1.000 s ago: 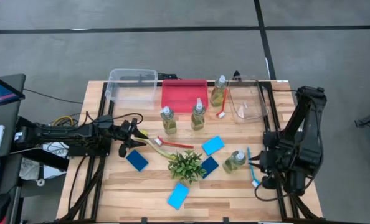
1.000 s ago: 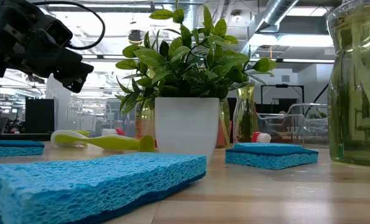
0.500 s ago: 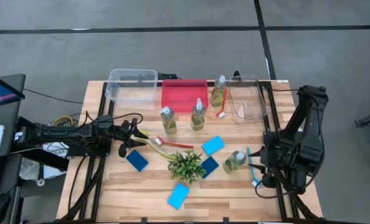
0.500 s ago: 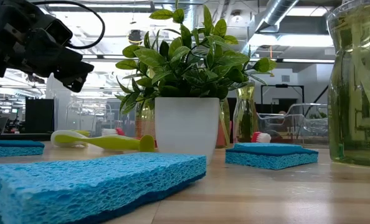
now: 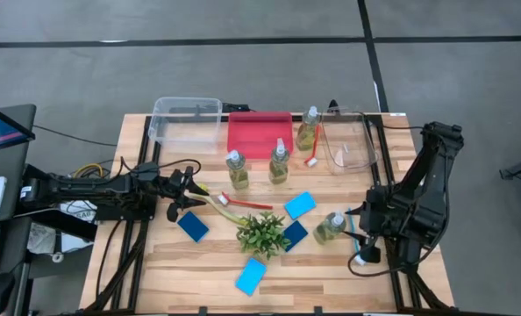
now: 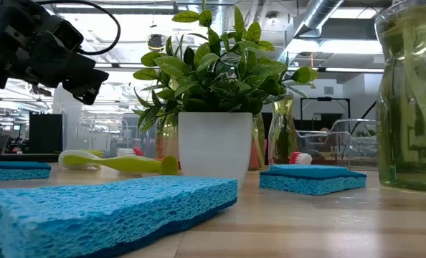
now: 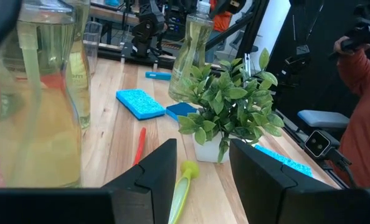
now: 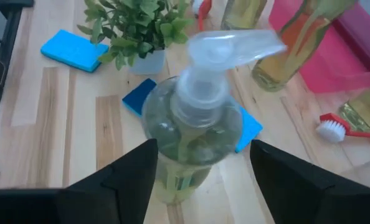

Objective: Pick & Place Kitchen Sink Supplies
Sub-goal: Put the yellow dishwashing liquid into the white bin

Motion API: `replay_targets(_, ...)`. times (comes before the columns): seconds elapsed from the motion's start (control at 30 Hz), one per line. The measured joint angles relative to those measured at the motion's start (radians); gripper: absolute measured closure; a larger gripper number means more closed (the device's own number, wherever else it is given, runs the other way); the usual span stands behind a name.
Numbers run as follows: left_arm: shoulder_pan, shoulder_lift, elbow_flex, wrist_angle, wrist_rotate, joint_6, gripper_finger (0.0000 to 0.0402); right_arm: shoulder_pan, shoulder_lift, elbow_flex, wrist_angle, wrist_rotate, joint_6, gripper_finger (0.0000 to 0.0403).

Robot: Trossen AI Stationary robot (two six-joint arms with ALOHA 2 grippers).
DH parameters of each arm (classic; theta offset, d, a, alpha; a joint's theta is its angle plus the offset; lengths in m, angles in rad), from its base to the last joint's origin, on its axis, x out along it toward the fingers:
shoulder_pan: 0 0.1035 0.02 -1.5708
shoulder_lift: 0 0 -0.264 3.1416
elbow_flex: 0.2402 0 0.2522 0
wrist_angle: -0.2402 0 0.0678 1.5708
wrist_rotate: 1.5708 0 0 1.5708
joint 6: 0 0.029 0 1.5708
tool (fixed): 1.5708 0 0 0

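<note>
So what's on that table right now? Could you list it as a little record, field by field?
bottles: four; nearest right arm
brushes: yellow, red, blue
sponges: four blue; one at the table's front
plant: mid-table
bins: clear, red, clear
left pincer: open, over the yellow brush
right pincer: open, bottle ahead of its fingers

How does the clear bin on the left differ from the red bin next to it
The clear bin is see-through, so the table shows through it; the red bin is solid-coloured. The clear bin sits nearer the table's left edge, the red bin toward the middle, with two bottles right in front of it. Both are rectangular, open-topped and sit along the table's far edge.
</note>
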Motion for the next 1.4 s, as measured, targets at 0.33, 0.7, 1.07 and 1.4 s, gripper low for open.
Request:
replay_targets(0.33,0.000,0.000,0.000,0.002,0.000,0.000,0.0252,-0.040,0.000,0.000,0.102,0.055,-0.128,0.0153)
replay_targets(0.7,0.000,0.000,0.000,0.007,0.000,0.000,0.0252,-0.075,0.001,0.000,0.149,0.140,-0.128,0.0153)
replay_targets(1.07,0.000,0.000,0.000,0.008,0.000,0.000,0.0252,-0.106,0.093,0.000,0.197,0.182,-0.110,0.0153)
replay_targets(1.4,0.000,0.000,0.000,0.008,0.000,0.000,0.0252,-0.076,0.183,0.000,0.182,0.317,-0.034,0.0153)
